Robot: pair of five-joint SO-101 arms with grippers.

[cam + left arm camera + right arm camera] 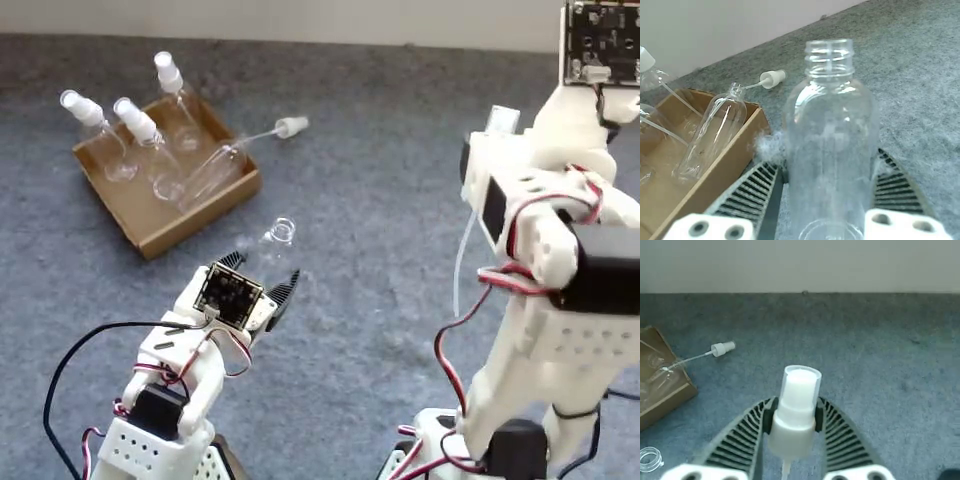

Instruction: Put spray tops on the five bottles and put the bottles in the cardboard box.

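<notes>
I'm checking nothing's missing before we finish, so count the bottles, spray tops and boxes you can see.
Clear bottles: 5
White spray tops: 5
Cardboard box: 1
Total: 11

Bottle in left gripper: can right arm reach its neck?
Likely yes: the bottle has its open neck clear of the left gripper, with nothing between it and the right gripper holding a spray top.
</notes>
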